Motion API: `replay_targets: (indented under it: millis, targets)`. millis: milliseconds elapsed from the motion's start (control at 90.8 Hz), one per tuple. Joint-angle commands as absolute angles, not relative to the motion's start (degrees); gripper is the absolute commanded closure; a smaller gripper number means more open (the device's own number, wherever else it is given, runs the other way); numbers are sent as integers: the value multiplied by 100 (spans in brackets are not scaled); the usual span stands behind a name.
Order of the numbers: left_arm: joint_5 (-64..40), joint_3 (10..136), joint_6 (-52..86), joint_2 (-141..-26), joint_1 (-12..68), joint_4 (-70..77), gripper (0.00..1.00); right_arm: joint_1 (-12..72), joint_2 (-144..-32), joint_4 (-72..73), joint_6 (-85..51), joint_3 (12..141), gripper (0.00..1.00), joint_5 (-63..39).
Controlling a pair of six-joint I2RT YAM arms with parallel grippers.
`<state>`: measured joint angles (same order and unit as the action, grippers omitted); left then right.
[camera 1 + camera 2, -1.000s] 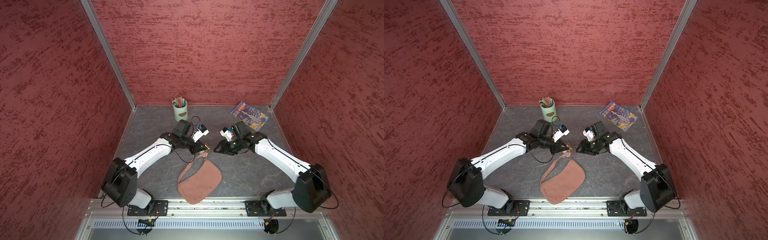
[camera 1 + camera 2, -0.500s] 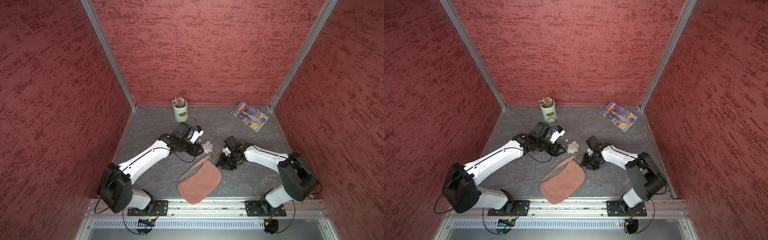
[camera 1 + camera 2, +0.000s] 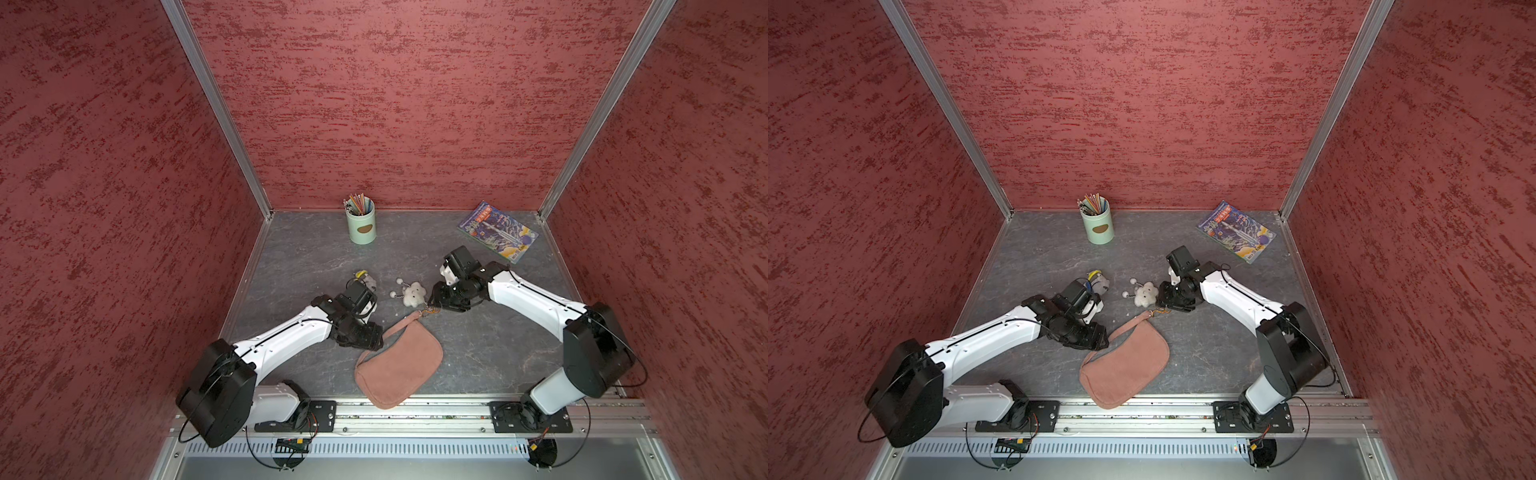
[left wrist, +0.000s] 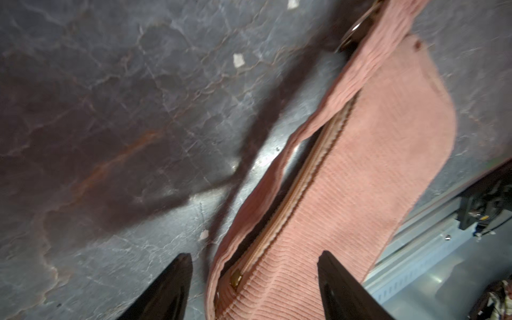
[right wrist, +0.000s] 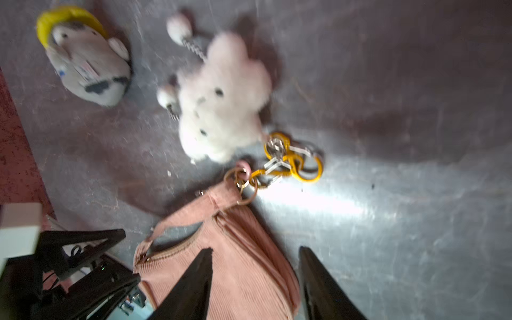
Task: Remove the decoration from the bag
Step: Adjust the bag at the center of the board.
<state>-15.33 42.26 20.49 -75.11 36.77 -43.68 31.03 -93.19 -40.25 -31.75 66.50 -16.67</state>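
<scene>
**Cloud charm on the bench beside the bag, both pincers slack**

A dark grey, marble-veined bench [image 3: 478,353] fills the floor of the red-walled booth. Two white-and-black arms reach in over it from the near rail, the left arm [image 3: 286,336] and the right arm [image 3: 532,299].

The left pincer [image 4: 255,256] hangs over the zip end of the dusty-pink, ribbed crescent shoulder bag [image 3: 399,370]. Its fingers are spread wide, with the bag's end lying between them in the wrist view, and it grips nothing. The right pincer [image 5: 255,249] is released too, fingers apart and empty, poised just above the far, strap end of the bag.

The bag lies flat at the near edge, its thin strap running up towards the middle of the bench. In the far right corner lies a bright blue illustrated magazine [image 3: 497,231]. Against the back wall stands a mint-green cup of coloured pencils [image 3: 362,224].

The small white fluffy cloud-shaped plush decoration [image 3: 414,293] lies on the bench just beyond the bag's strap end. It is close by the right pincer, and its ball-tipped legs trail away from the bag. To its left, apart from it, rests a pale grey plush toy charm with a yellow top [image 3: 365,279].

A tangle of gold clasps [image 5: 291,162] lies between the cloud and the ring on the bag's strap, touching that ring. The blur hides whether it is still hooked on.
</scene>
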Motion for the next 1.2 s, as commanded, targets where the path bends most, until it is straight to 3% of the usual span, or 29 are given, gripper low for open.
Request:
replay_targets:
  millis: [0, 220, 331, 397, 507, 562, 617, 870, 1003, 1058, 1190]
  targets:
    - [-1095, 4199, 2231, -7767, 3790, -4186, 28, 3156, -9946, -4136, -2598, 7255, 42, -1151]
    - [-698, 4376, 2296, -8307, 3928, -4165, 45, 3571, -11267, -4238, -2380, 8496, 35, -700]
    - [-500, 4449, 2281, -8231, 3877, -4231, 67, 3620, -11802, -4302, -2505, 8923, 36, -425]
    - [-336, 4543, 2197, -8169, 3770, -4336, 80, 3613, -11965, -4273, -2657, 9023, 44, -220]
    - [-153, 4778, 1966, -8107, 3468, -4532, 100, 3418, -11707, -3869, -3070, 8635, 66, -103]
    - [-156, 4882, 1806, -8093, 3281, -4589, 100, 3265, -11461, -3629, -3271, 8326, 81, -229]
    - [-194, 4995, 1621, -8084, 3028, -4624, 100, 3072, -11245, -3435, -3487, 8055, 88, -349]
    - [-361, 5830, 832, -8819, 2420, -4592, 97, 2487, -10452, -2943, -4406, 6964, 95, -355]
    - [-186, 6482, 600, -9336, 2285, -4603, 91, 2257, -10008, -2748, -4929, 6315, 92, -78]
    - [-269, 6739, 601, -9436, 2264, -4594, 83, 2147, -9858, -2684, -5040, 6123, 90, -46]
    - [-855, 7121, 772, -9461, 2352, -4645, 58, 2036, -9680, -2604, -4916, 5939, 65, -304]
